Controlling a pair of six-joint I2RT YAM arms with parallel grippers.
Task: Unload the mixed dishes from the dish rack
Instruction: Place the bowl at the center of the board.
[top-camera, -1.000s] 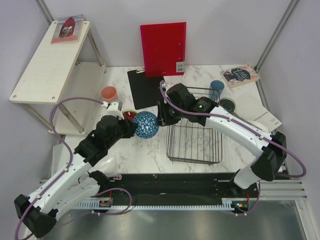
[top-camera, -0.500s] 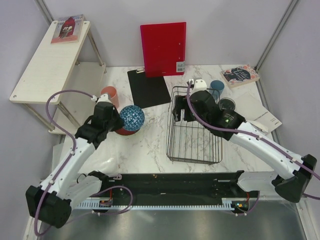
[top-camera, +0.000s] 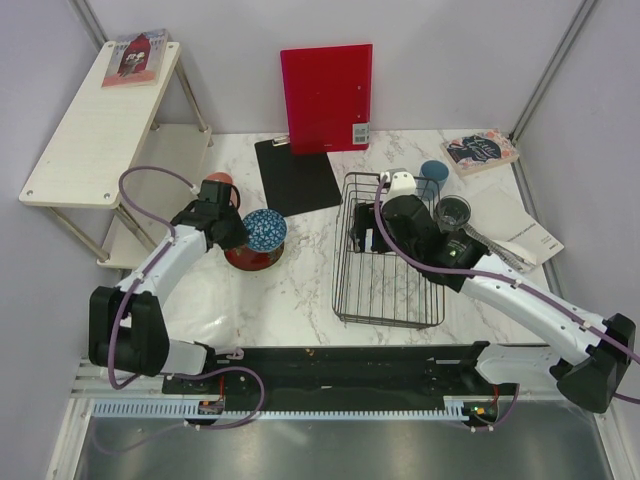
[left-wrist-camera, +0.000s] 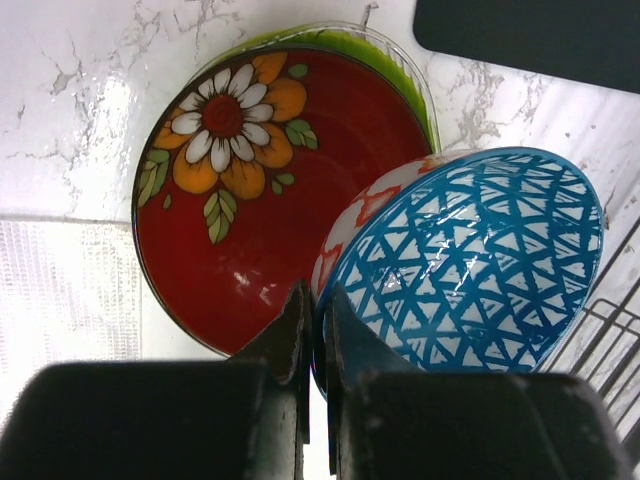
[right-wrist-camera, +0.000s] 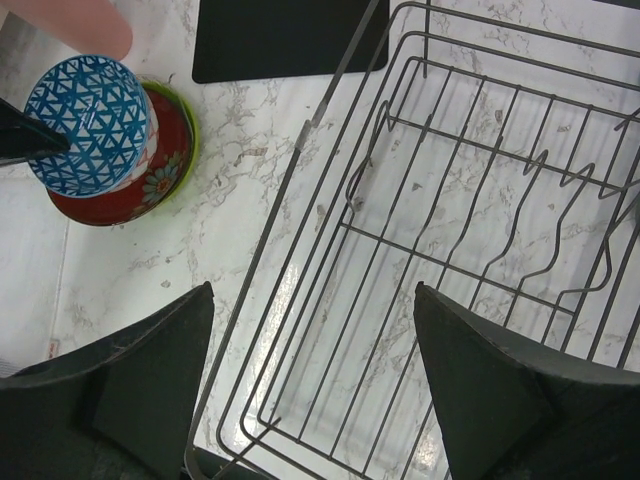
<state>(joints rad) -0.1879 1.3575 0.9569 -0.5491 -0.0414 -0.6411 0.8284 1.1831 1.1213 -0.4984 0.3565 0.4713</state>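
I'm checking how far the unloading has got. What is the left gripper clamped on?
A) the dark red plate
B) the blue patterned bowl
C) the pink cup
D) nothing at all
B: in the left wrist view, the left gripper is pinched shut on the rim of the blue patterned bowl, with the dark red plate lying beneath it.

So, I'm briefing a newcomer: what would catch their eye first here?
Probably the blue triangle-patterned bowl, pinched by its rim in the left gripper over a dark red flowered plate that sits on a lime-green dish, left of centre. Next, the black wire dish rack at the middle right, no dishes visible in it, with the open right gripper above.
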